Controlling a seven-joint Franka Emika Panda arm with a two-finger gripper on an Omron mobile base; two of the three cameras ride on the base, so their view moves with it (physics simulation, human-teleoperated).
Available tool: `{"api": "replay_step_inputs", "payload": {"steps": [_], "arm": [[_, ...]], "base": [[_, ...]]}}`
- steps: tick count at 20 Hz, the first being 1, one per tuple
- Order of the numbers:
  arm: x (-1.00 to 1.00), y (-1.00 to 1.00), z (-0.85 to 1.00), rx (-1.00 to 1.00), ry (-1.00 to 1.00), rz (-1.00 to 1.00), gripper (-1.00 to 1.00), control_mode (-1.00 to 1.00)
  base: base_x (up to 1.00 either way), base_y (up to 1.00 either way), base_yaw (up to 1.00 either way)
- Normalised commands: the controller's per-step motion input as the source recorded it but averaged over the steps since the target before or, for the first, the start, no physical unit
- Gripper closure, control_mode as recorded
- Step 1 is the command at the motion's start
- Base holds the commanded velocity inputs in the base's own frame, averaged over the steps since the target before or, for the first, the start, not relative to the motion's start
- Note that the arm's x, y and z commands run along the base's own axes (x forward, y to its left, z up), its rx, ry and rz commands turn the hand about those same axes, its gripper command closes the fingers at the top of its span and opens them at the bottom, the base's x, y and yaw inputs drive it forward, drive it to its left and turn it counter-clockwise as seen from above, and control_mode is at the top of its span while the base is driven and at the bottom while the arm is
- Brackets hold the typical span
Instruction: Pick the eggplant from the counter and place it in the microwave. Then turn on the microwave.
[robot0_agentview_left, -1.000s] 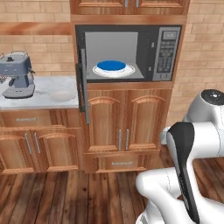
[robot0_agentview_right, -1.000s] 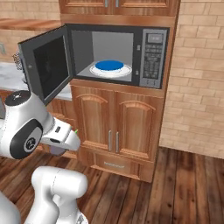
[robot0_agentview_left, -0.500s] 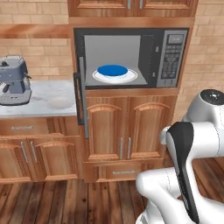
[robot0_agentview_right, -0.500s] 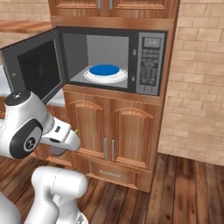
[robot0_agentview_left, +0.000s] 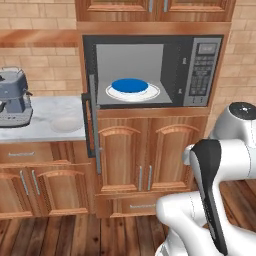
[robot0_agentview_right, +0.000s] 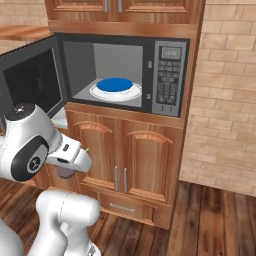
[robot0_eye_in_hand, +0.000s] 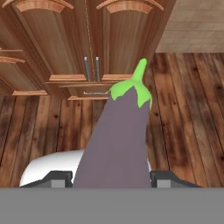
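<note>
Closer now than a second ago, the base faces the open microwave (robot0_agentview_left: 150, 65) more squarely; the whole view has shifted with it.

Held low in front of the wooden cabinet doors (robot0_eye_in_hand: 87, 39), the gripper (robot0_eye_in_hand: 111, 179) has its jaws closed on the eggplant (robot0_eye_in_hand: 120, 135), which stands between the finger tips with its green stem pointing away from the hand. Seen from the right base camera, the eggplant (robot0_agentview_right: 66, 172) peeks out beneath the arm. Inside the microwave sits a white plate (robot0_agentview_right: 116, 91) with a blue centre. On the counter (robot0_agentview_left: 45, 117) stands a grey coffee machine (robot0_agentview_left: 14, 97).
</note>
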Motion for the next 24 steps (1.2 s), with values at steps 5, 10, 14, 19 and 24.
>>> {"api": "replay_step_inputs", "payload": {"steps": [5,10,14,19,24], "arm": [[0.00,0.00,0.00,0.00,0.00,0.00,1.00,1.00],[0.00,0.00,0.00,0.00,0.00,0.00,1.00,1.00],[0.00,0.00,0.00,0.00,0.00,0.00,1.00,1.00],[0.00,0.00,0.00,0.00,0.00,0.00,1.00,1.00],[0.00,0.00,0.00,0.00,0.00,0.00,1.00,1.00]], "base": [[0.45,0.14,0.00],[0.49,0.13,0.00],[0.49,0.07,0.00],[0.44,0.15,0.04],[0.33,0.26,0.08]]}}
